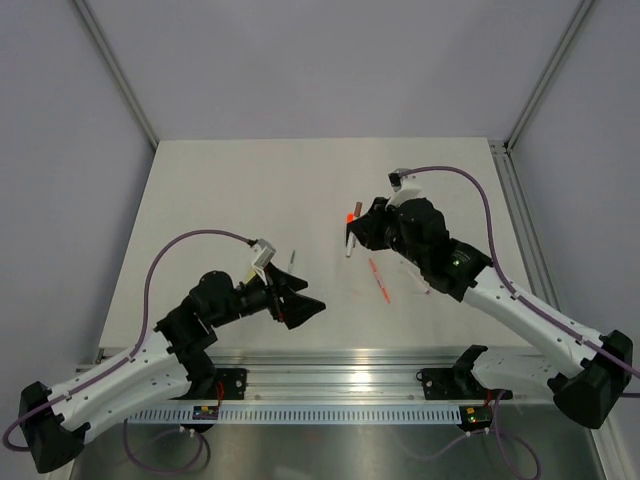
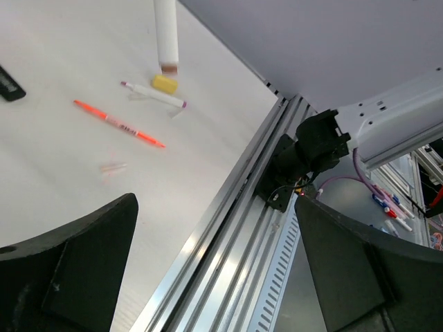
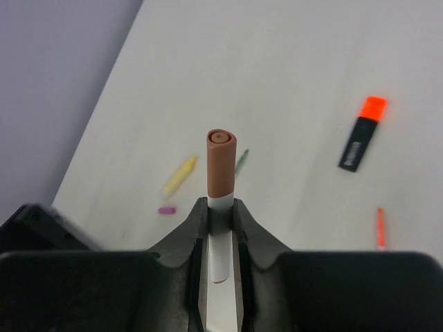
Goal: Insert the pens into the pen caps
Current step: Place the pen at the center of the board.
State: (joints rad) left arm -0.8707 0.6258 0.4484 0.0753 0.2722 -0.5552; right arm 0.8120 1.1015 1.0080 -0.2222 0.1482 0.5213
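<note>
My right gripper (image 3: pixel 220 204) is shut on a white pen (image 3: pixel 220 249) that stands up between the fingers, a brownish-maroon cap (image 3: pixel 221 169) seated on its top end. In the top view this gripper (image 1: pixel 353 236) hovers mid-table right beside a black highlighter with an orange end (image 3: pixel 362 135). Lying on the table are an orange-red pen (image 1: pixel 379 281), a thin grey pen (image 1: pixel 292 257), a pale yellow highlighter (image 3: pixel 180 174) and a small magenta cap (image 3: pixel 166 209). My left gripper (image 1: pixel 300 305) is open and holds nothing, near the table's front edge.
The left wrist view shows a white pen with maroon ends (image 2: pixel 154 94), a small yellow cap (image 2: pixel 165 84) and a clear cap (image 2: pixel 112 167) on the table. An aluminium rail (image 2: pixel 228 228) runs along the near edge. Grey walls enclose the table.
</note>
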